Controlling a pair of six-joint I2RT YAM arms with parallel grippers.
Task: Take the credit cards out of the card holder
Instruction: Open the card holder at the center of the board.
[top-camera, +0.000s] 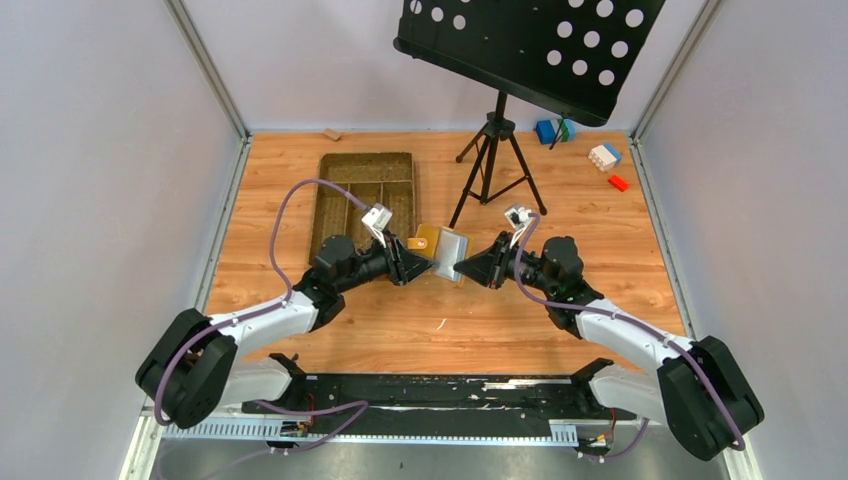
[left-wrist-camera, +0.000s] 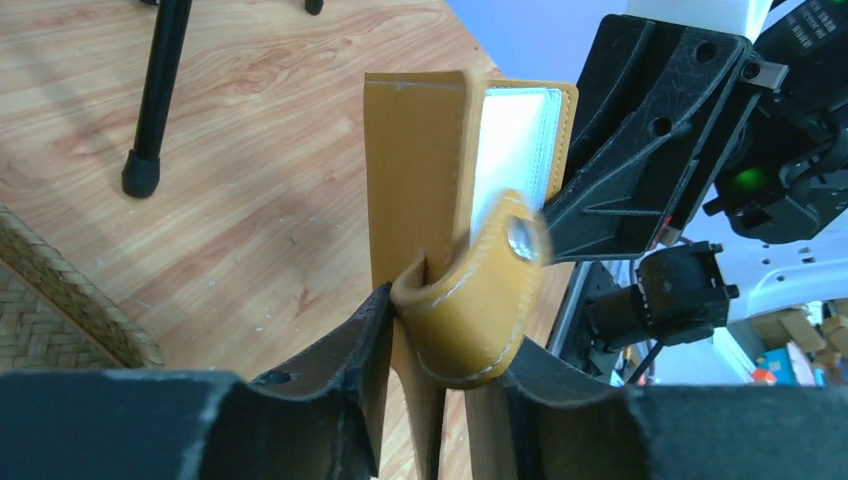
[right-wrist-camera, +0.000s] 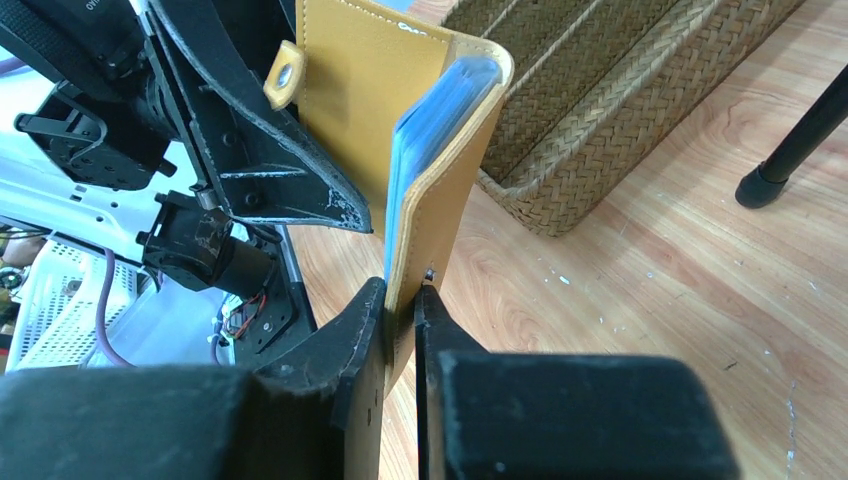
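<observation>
Right jaws pinch one card holder (right-wrist-camera: 440, 200) flap, left jaws bracket the other.

Brown woven tray (top-camera: 365, 200) and black music stand (top-camera: 530, 50) on a wooden counter (top-camera: 600, 260); possibly toy blocks (top-camera: 604, 156) far right.

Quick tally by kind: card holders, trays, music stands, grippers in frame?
mustard-yellow leather card holder: 1
brown woven compartment tray: 1
black perforated music stand on a tripod: 1
grippers: 2 (left gripper, right gripper)
Total: 5
</observation>
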